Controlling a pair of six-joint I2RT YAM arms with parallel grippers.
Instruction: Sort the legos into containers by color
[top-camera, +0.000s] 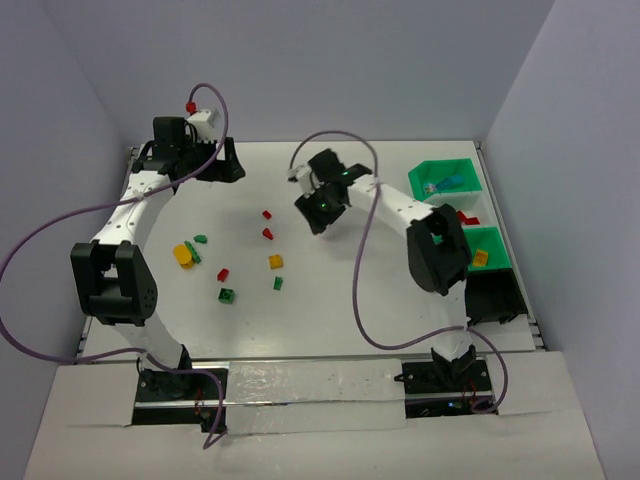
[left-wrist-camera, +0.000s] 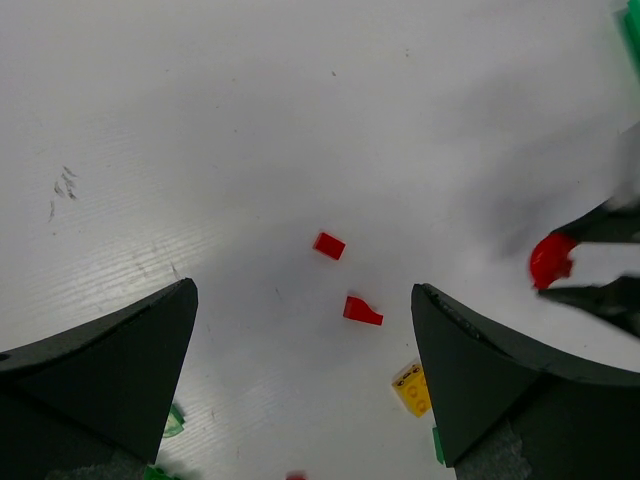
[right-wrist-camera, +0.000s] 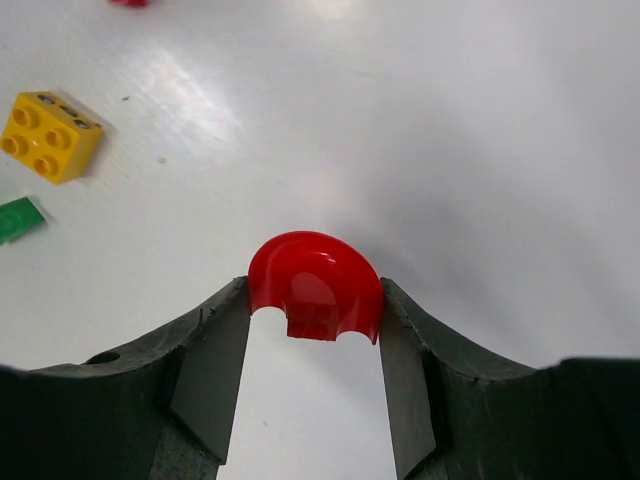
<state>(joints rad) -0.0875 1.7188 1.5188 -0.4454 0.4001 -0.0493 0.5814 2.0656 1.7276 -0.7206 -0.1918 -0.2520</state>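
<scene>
My right gripper (right-wrist-camera: 315, 297) is shut on a rounded red lego (right-wrist-camera: 315, 280), one jaw against each side of it, above the white table; it hangs mid-table (top-camera: 318, 212). From the left wrist view the same red piece (left-wrist-camera: 551, 260) shows at the right. My left gripper (left-wrist-camera: 303, 288) stands open and holds nothing, at the back left (top-camera: 232, 160). Loose legos lie between the arms: two red (top-camera: 267, 214) (top-camera: 268, 234), a yellow (top-camera: 276, 262), a green (top-camera: 278, 283). Green containers (top-camera: 445, 180) (top-camera: 487, 248) stand at the right edge.
More legos lie at the left: a yellow (top-camera: 184, 254), three green (top-camera: 227, 295), a red (top-camera: 223, 273). Red pieces (top-camera: 467, 217) rest between the two bins. A black box (top-camera: 492, 297) sits at the right front. Walls close in the table.
</scene>
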